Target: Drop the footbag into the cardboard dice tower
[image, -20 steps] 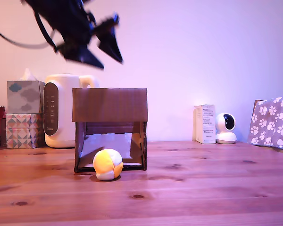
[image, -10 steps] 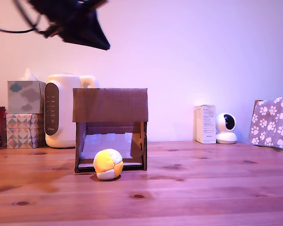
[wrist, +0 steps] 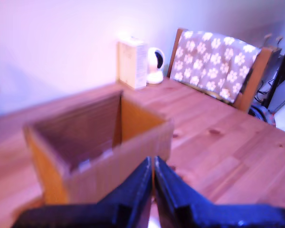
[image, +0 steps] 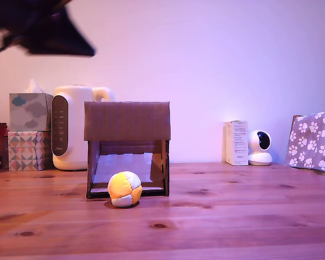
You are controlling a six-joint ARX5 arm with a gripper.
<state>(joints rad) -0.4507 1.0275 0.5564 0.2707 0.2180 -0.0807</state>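
Since the earlier frame we are swinging our gripper (wrist: 153, 164), fingers together and empty, away from the tower (image: 127, 149); the ball (image: 124, 189) is lying at its mouth, so we are finishing.

The footbag (image: 124, 189) lies on the table (image: 233, 216) just before the cardboard dice tower (image: 127, 149) and its lower opening. Behind the tower, toward the exterior view's left, stands a kettle (image: 70, 127), with stacked tissue boxes (image: 28, 131) further left. A small carton (image: 236, 142) and camera (image: 259, 147) stand well apart at the right
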